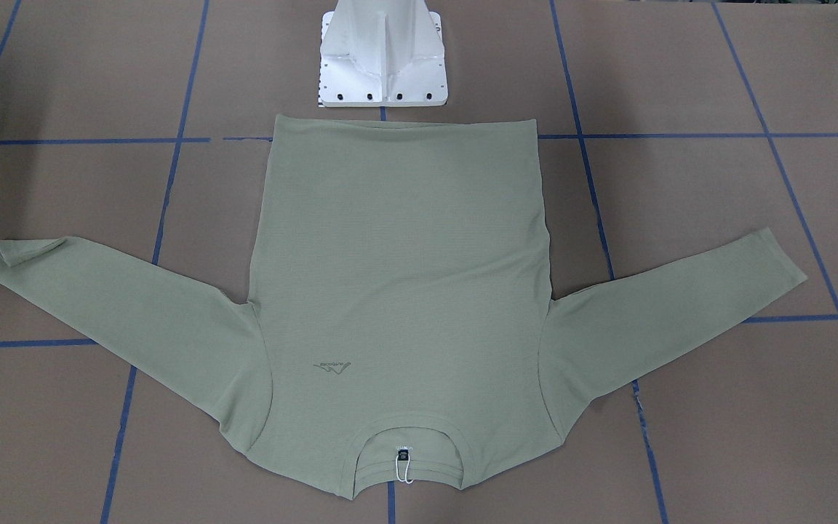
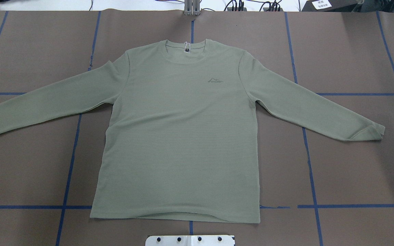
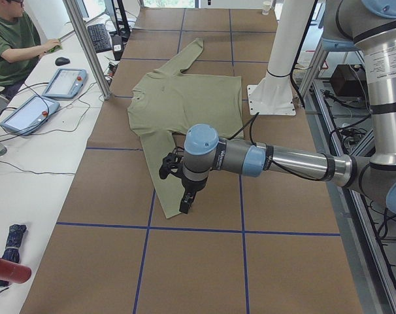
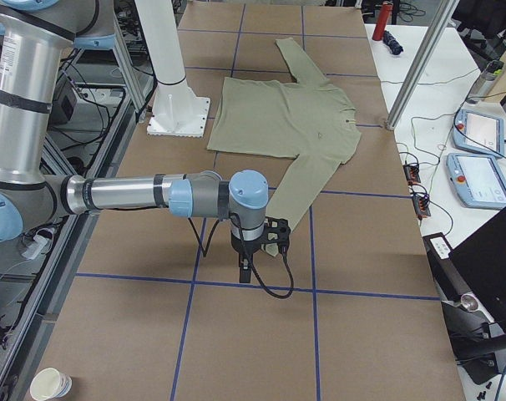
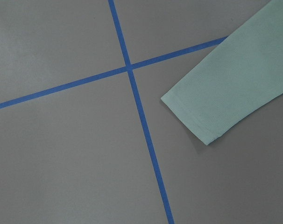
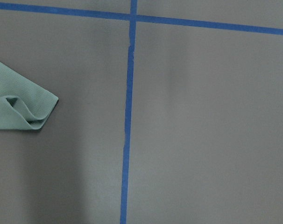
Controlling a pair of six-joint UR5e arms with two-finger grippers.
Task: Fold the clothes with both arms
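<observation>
The clothes, one pale sage-green long-sleeved shirt (image 2: 180,136), lie flat and face up on the brown table, with both sleeves spread out (image 1: 404,276). The neck with its black tag points away from the robot base. In the exterior left view my left gripper (image 3: 185,203) hangs over the end of the near sleeve. In the exterior right view my right gripper (image 4: 246,271) hangs by the other cuff. I cannot tell whether either gripper is open or shut. The left wrist view shows a flat cuff (image 5: 235,93). The right wrist view shows a cuff (image 6: 20,112) with its corner folded over.
The white base pedestal (image 1: 382,58) stands just behind the shirt's hem. Blue tape lines (image 2: 70,164) grid the table. A person (image 3: 15,39) sits at a side desk with teach pendants (image 3: 64,82). A metal post (image 3: 87,46) stands at the table's far edge.
</observation>
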